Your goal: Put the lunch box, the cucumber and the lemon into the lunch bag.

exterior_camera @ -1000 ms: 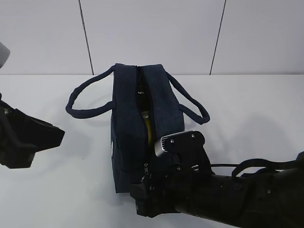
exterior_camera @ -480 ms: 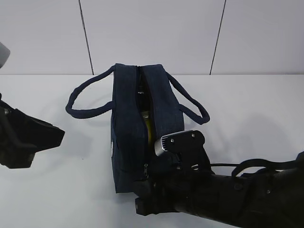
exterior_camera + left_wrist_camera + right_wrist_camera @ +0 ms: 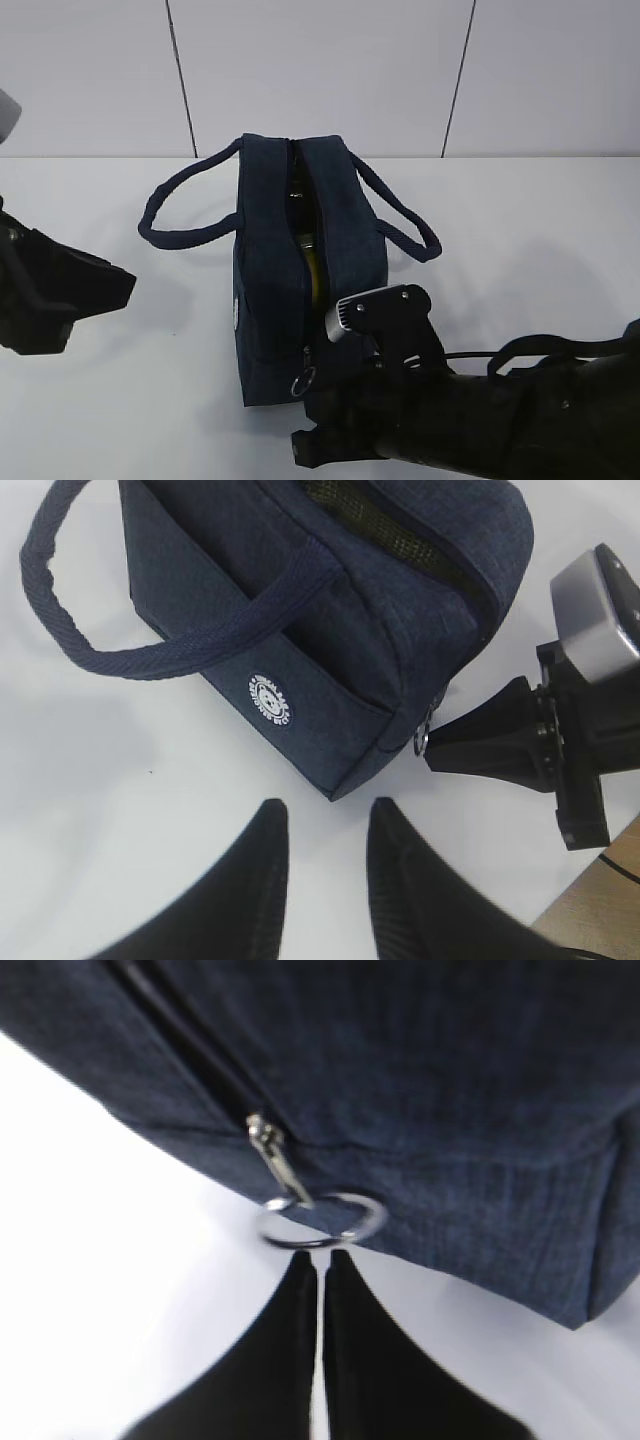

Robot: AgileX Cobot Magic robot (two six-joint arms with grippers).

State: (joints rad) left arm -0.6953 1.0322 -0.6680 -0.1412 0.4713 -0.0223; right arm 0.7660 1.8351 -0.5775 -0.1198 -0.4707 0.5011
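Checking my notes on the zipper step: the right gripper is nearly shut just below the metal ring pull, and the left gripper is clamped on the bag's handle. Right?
Not quite. The left gripper holds nothing: the left wrist view shows it open over bare table, clear of the lunch bag and its handle. The right gripper is indeed nearly shut just below the ring pull.

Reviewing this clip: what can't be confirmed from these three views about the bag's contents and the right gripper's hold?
- Lunch bag contents: exterior view shows only a yellow sliver through the narrow opening.
- Right gripper: tips nearly closed at the ring pull; pinch unclear.
- Left gripper: body cut off by the frame edge.
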